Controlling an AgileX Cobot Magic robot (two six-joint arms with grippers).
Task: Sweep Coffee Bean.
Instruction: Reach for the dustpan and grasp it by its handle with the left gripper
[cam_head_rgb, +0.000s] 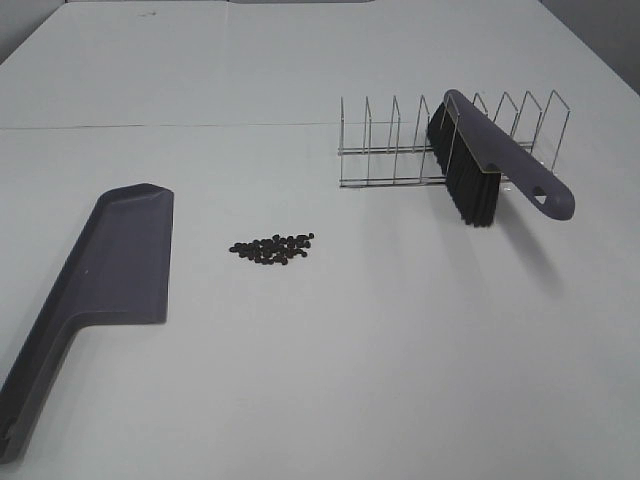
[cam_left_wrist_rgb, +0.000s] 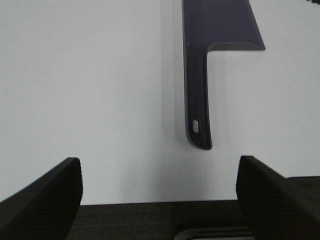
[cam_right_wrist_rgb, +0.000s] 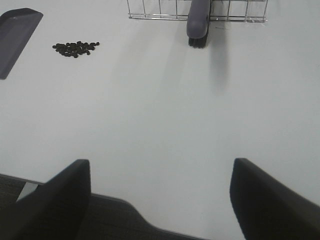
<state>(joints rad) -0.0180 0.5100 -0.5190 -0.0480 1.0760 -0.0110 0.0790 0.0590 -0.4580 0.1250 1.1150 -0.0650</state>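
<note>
While brush (cam_head_rgb: 470, 185) sits racked, coffee bean (cam_head_rgb: 272, 249) lies clustered.

I have open table (cam_head_rgb: 400, 340) on the near side and right of the coffee beans (cam_head_rgb: 272, 249). The dustpan (cam_head_rgb: 115, 262) lies flat to their left, well apart; farther back on the right the wire rack (cam_head_rgb: 392, 155) stands in my way, the brush (cam_head_rgb: 478, 175) propped across it, handle jutting out

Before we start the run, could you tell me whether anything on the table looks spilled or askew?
Yes: a loose cluster of coffee beans lies spilled on the table between the dustpan and the wire rack. The brush leans tilted in that rack, bristles down.
</note>
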